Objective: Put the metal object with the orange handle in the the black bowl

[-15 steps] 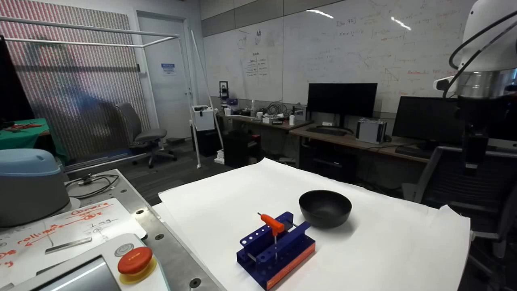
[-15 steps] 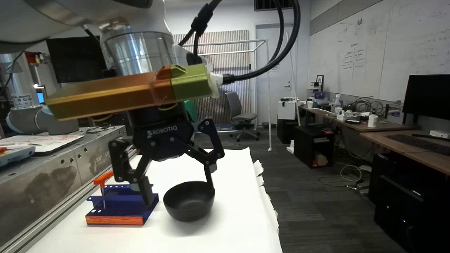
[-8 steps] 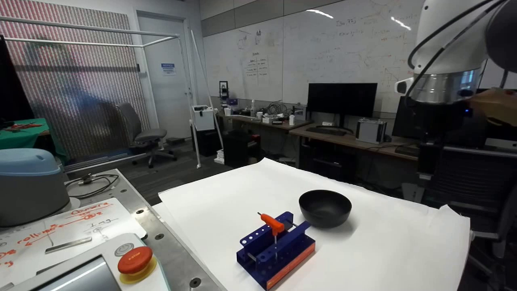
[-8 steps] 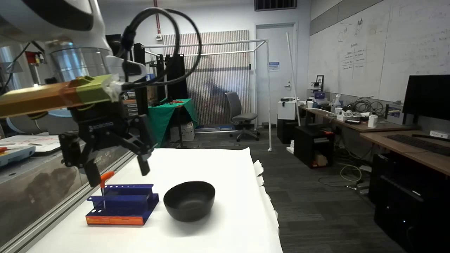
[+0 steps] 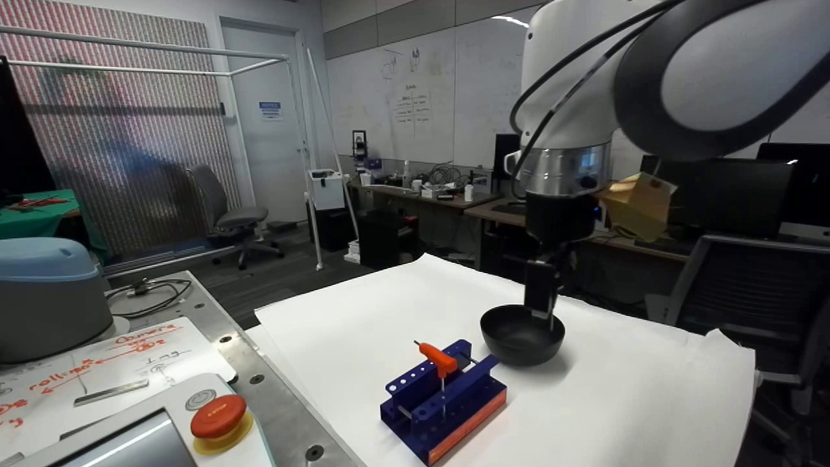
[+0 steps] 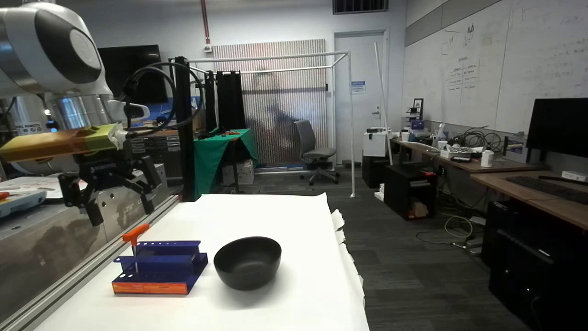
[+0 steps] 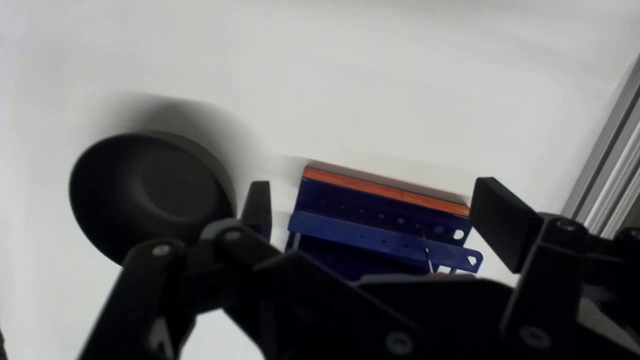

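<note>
The metal tool with the orange handle [image 5: 438, 359] stands upright in the blue slotted rack [image 5: 450, 405]. Its handle is on top and its thin shaft passes through the rack; it also shows in an exterior view [image 6: 134, 233]. In the wrist view only its shaft [image 7: 429, 262] shows well, as my gripper hides most of the handle. The black bowl [image 5: 519, 337] sits beside the rack, holding nothing visible; it also shows in the wrist view [image 7: 150, 190]. My gripper [image 6: 121, 211] is open and empty, held above the table. In the wrist view the rack [image 7: 350, 235] lies below, between the fingers.
Rack and bowl stand on a white covered table [image 5: 363, 318]. A metal bench [image 6: 55, 243] runs along one side, its rail [image 7: 617, 160] showing in the wrist view. A red stop button [image 5: 218, 416] sits on the bench. Desks with monitors [image 5: 720, 194] stand behind.
My gripper has moved away from near the bowl toward the metal bench and the tool's side, farther from an exterior camera. It stays open. The tool, rack and bowl have not moved.
</note>
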`<state>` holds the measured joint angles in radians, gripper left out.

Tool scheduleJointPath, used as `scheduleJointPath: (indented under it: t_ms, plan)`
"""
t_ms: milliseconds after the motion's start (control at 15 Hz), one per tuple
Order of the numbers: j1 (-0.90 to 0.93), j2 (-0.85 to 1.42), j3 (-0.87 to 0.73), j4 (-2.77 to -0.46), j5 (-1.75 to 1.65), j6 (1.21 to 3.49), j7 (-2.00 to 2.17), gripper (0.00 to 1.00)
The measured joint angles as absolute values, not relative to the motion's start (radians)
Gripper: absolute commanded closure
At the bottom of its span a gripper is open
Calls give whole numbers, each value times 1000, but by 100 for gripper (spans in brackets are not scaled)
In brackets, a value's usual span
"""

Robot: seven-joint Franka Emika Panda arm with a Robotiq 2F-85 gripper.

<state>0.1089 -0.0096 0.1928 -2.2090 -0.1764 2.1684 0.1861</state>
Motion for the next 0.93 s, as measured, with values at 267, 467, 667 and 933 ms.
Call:
scheduleJointPath:
  t_ms: [267, 467, 667, 933]
  plan:
    - [150, 171, 193, -2067, -162, 2208, 186, 0]
    - [181, 286, 193, -1963, -140, 2208, 188, 0]
    - [209, 382, 185, -1871, -140, 2209, 215, 0]
    - [243, 471, 158, -1775, -143, 2215, 253, 27]
